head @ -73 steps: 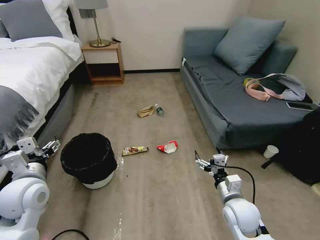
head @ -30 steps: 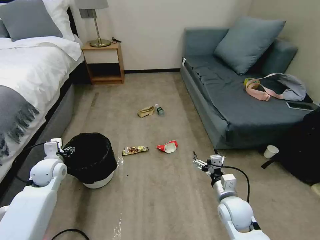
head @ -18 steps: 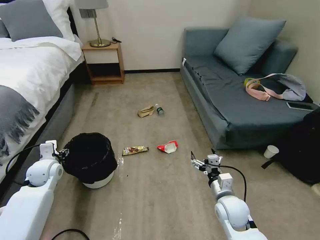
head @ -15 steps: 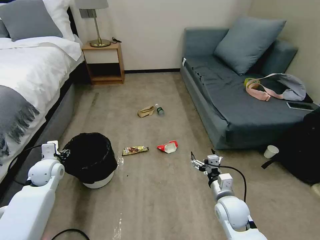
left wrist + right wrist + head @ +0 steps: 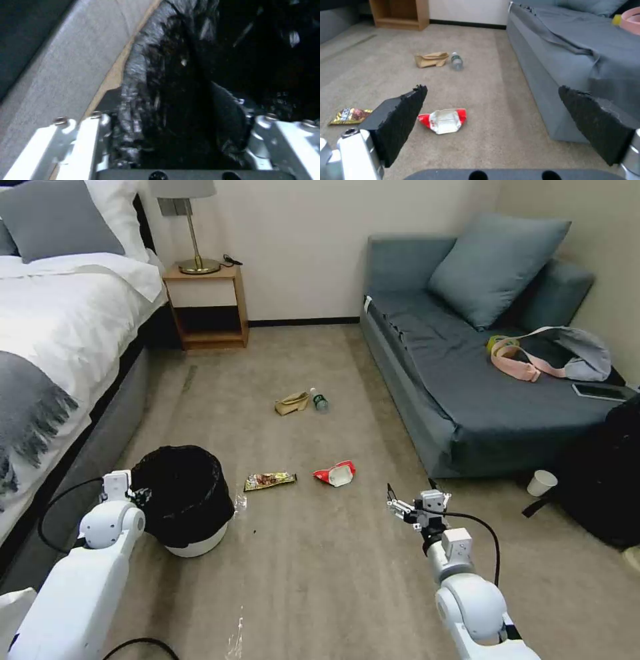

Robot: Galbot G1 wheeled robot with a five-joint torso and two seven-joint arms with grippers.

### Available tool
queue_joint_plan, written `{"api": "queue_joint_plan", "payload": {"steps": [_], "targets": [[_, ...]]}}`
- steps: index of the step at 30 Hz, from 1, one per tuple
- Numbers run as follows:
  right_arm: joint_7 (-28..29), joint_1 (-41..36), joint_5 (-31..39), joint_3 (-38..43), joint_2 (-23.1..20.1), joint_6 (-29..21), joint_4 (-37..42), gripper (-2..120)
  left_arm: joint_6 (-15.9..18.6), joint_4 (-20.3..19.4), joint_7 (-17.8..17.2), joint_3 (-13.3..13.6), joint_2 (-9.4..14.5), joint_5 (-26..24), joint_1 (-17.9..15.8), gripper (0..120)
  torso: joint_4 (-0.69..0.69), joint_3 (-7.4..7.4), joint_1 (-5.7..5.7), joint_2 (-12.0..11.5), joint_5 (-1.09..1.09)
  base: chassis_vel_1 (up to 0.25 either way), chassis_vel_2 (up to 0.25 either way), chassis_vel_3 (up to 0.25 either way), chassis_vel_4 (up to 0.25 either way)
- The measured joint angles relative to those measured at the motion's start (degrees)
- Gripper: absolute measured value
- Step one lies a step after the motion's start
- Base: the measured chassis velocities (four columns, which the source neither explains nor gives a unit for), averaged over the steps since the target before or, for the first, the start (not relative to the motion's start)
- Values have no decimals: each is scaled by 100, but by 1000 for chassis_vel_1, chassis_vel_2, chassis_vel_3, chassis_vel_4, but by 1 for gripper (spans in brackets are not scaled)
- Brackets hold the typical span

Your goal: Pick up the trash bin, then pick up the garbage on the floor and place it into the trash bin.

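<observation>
the trash bin (image 5: 180, 500) is standing on the carpet (image 5: 320, 580) near the bed (image 5: 60, 353), black liner (image 5: 173, 100) folded over its rim. the left gripper (image 5: 173, 140) is straddling that rim, jaws spread wide with liner between them, not clamping. the right gripper (image 5: 500, 120) is hovering wide open, holding nothing, above the carpet near the red-and-white wrapper (image 5: 444, 120). the gold-brown wrapper (image 5: 269, 481) is lying between the bin and the red-and-white wrapper; the paper bag (image 5: 291, 403) and bottle (image 5: 319, 400) are lying farther off.
</observation>
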Motion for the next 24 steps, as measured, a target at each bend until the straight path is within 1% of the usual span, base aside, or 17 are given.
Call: {"api": "queue_joint_plan", "payload": {"steps": [2, 3, 6, 7, 8, 11, 12, 13, 15, 16, 17, 18, 21, 22, 23, 24], "targets": [[0, 30, 3, -46, -2, -7, -21, 100, -85, 31, 45, -22, -19, 60, 28, 49, -1, 0, 0, 0, 3, 0, 0, 0, 0], [0, 30, 3, -46, -2, -7, -21, 100, -85, 31, 45, -22, -19, 60, 28, 49, -1, 0, 0, 0, 3, 0, 0, 0, 0], [0, 72, 8, -97, 3, -20, -38, 100, -122, -80, 80, -65, -48, 85, 111, 34, -1, -1, 0, 0, 4, 0, 0, 0, 0], [0, 72, 8, -97, 3, -20, -38, 100, -122, -80, 80, -65, -48, 85, 111, 34, -1, -1, 0, 0, 4, 0, 0, 0, 0], [2, 79, 9, -109, 6, -23, -41, 100, -135, -112, 85, -85, -53, 85, 131, 30, -2, -1, 0, 0, 2, 0, 0, 0, 0], [4, 82, 10, -141, 15, -27, -44, 100, -159, -190, 109, -138, -45, 79, 188, 24, -3, -1, 0, 1, -1, 0, 0, 0, 0], [8, 83, 8, -163, 19, -34, -46, 100, -170, -289, 146, -181, -28, 70, 261, 19, -3, -1, 0, 0, -4, 0, 0, 0, 0], [8, 83, 8, -163, 19, -34, -46, 100, -170, -289, 146, -181, -28, 70, 261, 19, -3, -1, 0, 0, -4, 0, 0, 0, 0], [17, 79, 7, -184, 27, -47, -46, 100, -172, -423, 164, -250, -16, 61, 350, 16, -3, 0, 0, 0, -9, 0, 0, 0, 0], [37, 58, 8, -201, 42, -64, -45, 100, -170, -613, 167, -363, -12, 57, 473, 12, -3, 1, 0, 0, -12, 0, 0, 0, 0], [49, 38, 10, -218, 58, -67, -44, 100, -181, -749, 166, -448, -6, 77, 550, 12, -4, 1, 0, 0, -11, 0, 0, 0, 0], [49, 38, 10, -218, 58, -67, -44, 100, -181, -749, 166, -448, -6, 77, 550, 12, -4, 1, 0, 0, -11, 0, 0, 0, 0], [74, -14, 63, -290, 108, -59, -43, 100, -295, -1211, 168, -704, 8, 276, 797, 7, -2, 1, 0, 0, -5, 0, 0, 0, 0], [74, -14, 63, -290, 108, -59, -43, 100, -295, -1211, 168, -704, 8, 276, 797, 7, -2, 1, 0, 0, -5, 0, 0, 0, 0], [83, -21, 90, -314, 121, -54, -41, 100, -310, -1315, 168, -752, 17, 314, 857, 7, -2, 1, 0, 0, -3, 0, 0, 0, 0], [89, -24, 129, -358, 138, -47, -40, 100, -319, -1538, 168, -848, 30, 382, 989, 4, -2, 1, 0, 0, -3, 0, 0, 0, 0]]}}
